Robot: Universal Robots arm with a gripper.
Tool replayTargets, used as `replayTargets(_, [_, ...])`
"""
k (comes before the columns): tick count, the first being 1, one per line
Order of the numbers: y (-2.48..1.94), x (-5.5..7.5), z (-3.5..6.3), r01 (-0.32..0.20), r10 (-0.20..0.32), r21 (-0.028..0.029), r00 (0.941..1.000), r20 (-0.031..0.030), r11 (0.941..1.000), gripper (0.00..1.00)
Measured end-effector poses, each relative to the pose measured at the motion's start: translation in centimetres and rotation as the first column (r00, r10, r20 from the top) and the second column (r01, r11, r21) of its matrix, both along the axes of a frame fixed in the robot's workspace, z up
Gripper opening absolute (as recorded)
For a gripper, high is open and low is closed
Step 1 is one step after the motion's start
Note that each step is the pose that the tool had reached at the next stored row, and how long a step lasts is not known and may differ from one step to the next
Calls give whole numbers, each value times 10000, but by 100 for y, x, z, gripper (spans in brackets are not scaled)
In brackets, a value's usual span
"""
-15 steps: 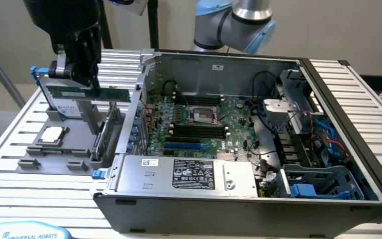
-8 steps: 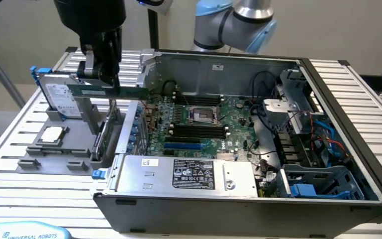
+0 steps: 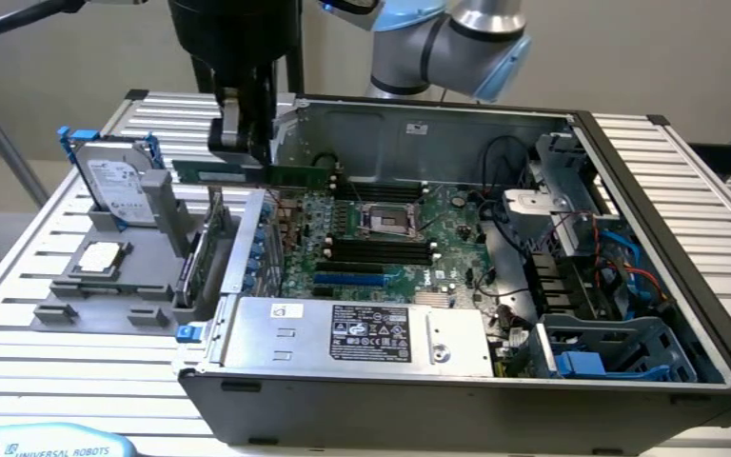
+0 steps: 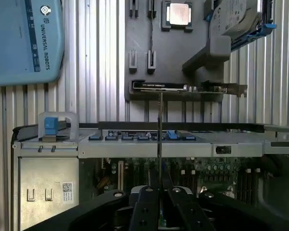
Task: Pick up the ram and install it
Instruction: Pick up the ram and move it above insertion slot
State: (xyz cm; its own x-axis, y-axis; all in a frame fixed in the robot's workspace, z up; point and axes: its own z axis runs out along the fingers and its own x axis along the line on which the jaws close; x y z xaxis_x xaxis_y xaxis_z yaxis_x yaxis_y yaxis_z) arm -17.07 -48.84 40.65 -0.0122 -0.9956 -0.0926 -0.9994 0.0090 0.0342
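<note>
Gripping the ram (image 3: pixel 302 177) near its middle, its fingers closed on the board, the gripper (image 3: pixel 241 150) hangs over the side wall of the open computer case (image 3: pixel 467 400). The green stick lies level and reaches inward over the case's motherboard (image 3: pixel 448 224). From the wrist view the ram (image 4: pixel 160 130) appears edge-on, a thin line running out from the gripper (image 4: pixel 160 195) across the case's rim. The carry looks best done slowly and level. The stick's long edge already runs about parallel to the black memory slots (image 3: pixel 379 249) in the middle of the case, and its ends should stay clear of the case's wall and the cables inside. Because the grip is near the centre, any tilt would probably show first at the tips. Just outside the case stands a grey parts holder (image 3: pixel 111 286) bearing a hard drive (image 3: pixel 118 181) and a square silver processor chip (image 3: pixel 102 255). The case rests on a slatted aluminium table (image 3: pixel 35 362). A blue teach pendant (image 4: pixel 24 38) lies near the case's front corner, and a plain pale room wall (image 3: pixel 670 57) rises behind the case.
</note>
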Motion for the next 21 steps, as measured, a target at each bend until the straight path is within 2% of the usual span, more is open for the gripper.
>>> replayTargets(11, [1, 500, -16, 1, -1, 17, 10000, -31, 10000, 13])
replayTargets(15, [15, 682, -35, 1, -1, 16, 10000, -37, 10000, 13])
replayTargets(18, [48, 817, -55, 1, -1, 16, 10000, -38, 10000, 13])
replayTargets(21, [123, 930, -85, 1, -1, 17, 10000, -38, 10000, 13])
